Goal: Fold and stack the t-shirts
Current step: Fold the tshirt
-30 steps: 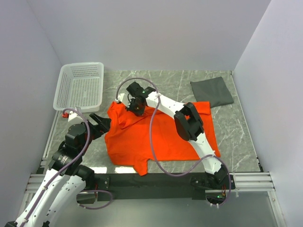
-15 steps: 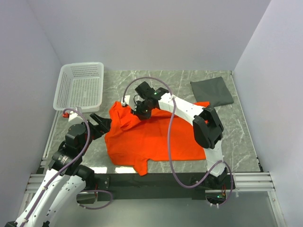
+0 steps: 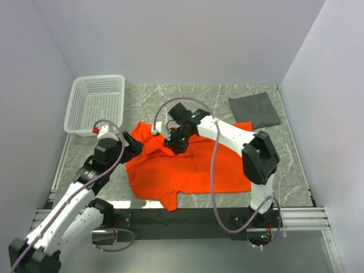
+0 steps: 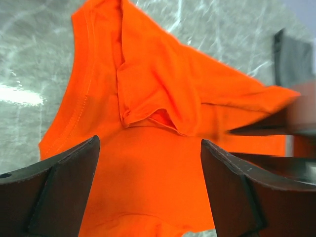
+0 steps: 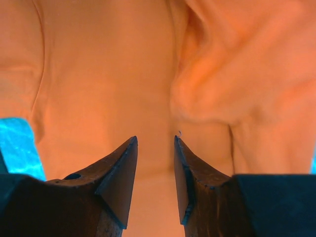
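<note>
The job looks roughly half done. The dark grey t-shirt [image 3: 254, 110] lies as a neat flat rectangle in the far right corner of the desk [image 3: 284, 159], apparently already folded and set aside. The orange t-shirt [image 3: 193, 168] is spread over the middle of the desk, its far right corner right up against the grey one. Its far left part is turned in on itself, with a sleeve and part of the shoulder doubled over the body in a rumpled flap, while the rest lies open and fairly flat, one corner trailing toward the near edge. So the orange shirt is only in the first stage of folding, and nothing is stacked yet. The left fingers [image 4: 91, 148] are spread wide and hold nothing, poised over the shirt's left edge with the doubled flap showing between them. The right fingers [image 5: 129, 153] are low over the cloth near that flap, with only a narrow gap between them; no fold can be seen pinched in the gap. The desk top is grey marbled stone with bright glare patches near the front. Plain pale walls close it in on three sides, and a metal rail runs along the near edge. A white lattice basket [image 3: 73, 105] stands at the far left corner.
</note>
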`<action>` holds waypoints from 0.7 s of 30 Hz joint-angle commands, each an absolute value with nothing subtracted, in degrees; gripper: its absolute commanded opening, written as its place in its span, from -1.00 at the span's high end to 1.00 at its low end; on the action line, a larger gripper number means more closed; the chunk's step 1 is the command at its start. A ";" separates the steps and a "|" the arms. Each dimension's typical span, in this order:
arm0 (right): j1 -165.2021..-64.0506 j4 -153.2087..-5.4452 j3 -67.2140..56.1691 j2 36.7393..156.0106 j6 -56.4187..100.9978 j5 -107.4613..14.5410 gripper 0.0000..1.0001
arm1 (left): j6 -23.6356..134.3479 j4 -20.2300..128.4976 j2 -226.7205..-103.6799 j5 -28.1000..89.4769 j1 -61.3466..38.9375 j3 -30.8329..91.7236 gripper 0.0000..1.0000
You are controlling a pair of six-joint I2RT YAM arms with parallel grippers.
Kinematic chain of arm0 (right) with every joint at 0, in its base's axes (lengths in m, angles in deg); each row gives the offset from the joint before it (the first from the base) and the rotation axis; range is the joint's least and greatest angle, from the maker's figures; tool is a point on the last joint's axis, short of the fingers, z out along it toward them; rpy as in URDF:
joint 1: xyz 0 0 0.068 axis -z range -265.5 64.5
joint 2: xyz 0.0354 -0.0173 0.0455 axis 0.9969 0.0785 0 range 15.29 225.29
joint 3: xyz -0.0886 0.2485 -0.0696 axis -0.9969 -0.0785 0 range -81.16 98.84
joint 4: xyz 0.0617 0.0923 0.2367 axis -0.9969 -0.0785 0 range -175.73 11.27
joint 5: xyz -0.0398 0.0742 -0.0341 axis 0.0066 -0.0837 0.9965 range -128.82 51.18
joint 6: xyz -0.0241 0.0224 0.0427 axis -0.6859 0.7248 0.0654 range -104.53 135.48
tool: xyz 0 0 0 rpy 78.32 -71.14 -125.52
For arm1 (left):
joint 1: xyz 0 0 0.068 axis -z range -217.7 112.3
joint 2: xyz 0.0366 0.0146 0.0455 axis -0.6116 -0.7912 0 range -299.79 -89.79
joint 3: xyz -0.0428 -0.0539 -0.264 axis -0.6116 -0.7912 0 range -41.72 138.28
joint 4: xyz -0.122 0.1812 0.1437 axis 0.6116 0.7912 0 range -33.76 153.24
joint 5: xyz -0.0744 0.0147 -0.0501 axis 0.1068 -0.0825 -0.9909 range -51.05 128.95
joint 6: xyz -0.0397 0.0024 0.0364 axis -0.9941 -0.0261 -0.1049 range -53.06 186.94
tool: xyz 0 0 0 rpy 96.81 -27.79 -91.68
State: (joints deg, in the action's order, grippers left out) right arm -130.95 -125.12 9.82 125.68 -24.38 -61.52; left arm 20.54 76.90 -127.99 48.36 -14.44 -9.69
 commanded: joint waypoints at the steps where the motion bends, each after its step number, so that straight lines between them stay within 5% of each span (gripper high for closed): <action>1: -124.45 -122.78 7.97 118.66 -20.57 -64.57 0.16 | 19.65 68.29 -135.04 45.98 -14.76 -9.74 -0.75; 10: -101.08 -111.00 -8.53 105.75 -8.61 -68.79 0.18 | 20.00 59.84 -162.99 51.42 -16.43 1.84 -0.58; 21: -88.23 -107.30 -14.89 99.14 -5.62 -75.29 0.17 | 23.60 62.73 -186.64 53.10 -20.39 18.12 -0.33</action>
State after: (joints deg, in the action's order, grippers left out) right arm -89.73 -110.24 -15.23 101.47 -6.94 -71.99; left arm 21.66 62.87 -183.66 52.10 -20.03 14.04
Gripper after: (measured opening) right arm 0.414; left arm 0.672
